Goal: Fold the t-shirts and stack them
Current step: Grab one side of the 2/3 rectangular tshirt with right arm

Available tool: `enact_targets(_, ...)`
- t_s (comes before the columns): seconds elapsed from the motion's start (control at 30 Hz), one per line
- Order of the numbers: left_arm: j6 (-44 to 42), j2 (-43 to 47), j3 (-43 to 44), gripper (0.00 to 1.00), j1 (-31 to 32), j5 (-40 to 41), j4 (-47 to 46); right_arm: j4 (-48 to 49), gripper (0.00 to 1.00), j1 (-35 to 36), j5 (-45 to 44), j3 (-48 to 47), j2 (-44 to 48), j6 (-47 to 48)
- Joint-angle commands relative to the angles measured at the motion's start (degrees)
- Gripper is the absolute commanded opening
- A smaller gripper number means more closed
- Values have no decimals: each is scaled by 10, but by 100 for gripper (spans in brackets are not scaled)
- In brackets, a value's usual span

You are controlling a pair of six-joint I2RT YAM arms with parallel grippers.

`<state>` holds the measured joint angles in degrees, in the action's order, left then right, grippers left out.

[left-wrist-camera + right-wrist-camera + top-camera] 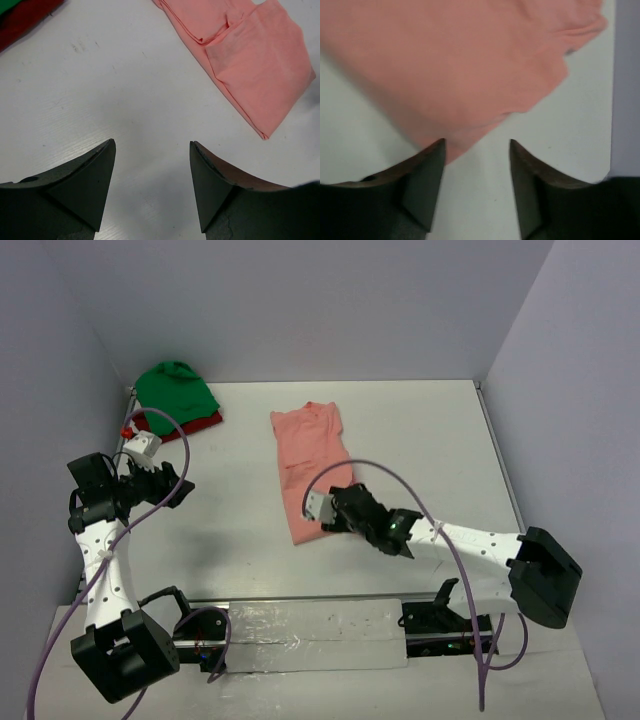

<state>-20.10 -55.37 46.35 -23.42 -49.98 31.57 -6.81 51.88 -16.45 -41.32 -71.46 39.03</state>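
The salmon-pink t-shirt (309,455) lies folded into a long strip in the middle of the table. It also shows in the left wrist view (252,65) and fills the top of the right wrist view (450,60). My right gripper (330,508) is open and empty, hovering at the shirt's near right corner. My left gripper (172,483) is open and empty, left of the shirt over bare table. The bright green t-shirt (176,390) lies bunched at the back left on top of the dark red t-shirt (195,426), whose edge shows beneath it.
The white table (420,440) is walled at the back and both sides. A small white and red block is part of my left gripper. A purple cable loops over each arm. A taped strip runs along the near edge (310,630).
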Motion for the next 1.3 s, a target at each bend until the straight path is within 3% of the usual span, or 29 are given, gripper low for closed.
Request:
enact_targets(0.0, -6, 4, 6, 70, -6, -16, -4, 7, 65, 52, -23, 54, 4, 66)
enact_targets(0.2, -6, 2, 4, 70, -6, -15, -4, 78, 75, 110, -75, 119, -18, 113)
enact_targets(0.47, -4, 1, 2, 70, -6, -12, -8, 217, 77, 175, -117, 172, -53, 171)
enact_targets(0.73, -6, 2, 1, 70, -6, -10, -7, 311, 77, 183, -122, 181, -136, 199)
enact_targets(1.0, -8, -1, 1, 70, -6, -9, -8, 322, 75, 163, -96, 139, -210, 192)
enact_targets(1.1, -9, -1, 1, 70, -6, -7, -9, 311, 72, 140, -85, 114, -237, 187)
enact_targets(1.2, -9, -2, 1, 70, -6, -8, -9, 287, 60, 116, -78, 92, -258, 179)
enact_targets(1.27, -9, 0, 1, 70, -7, -7, -8, 265, 35, 95, -65, 73, -266, 173)
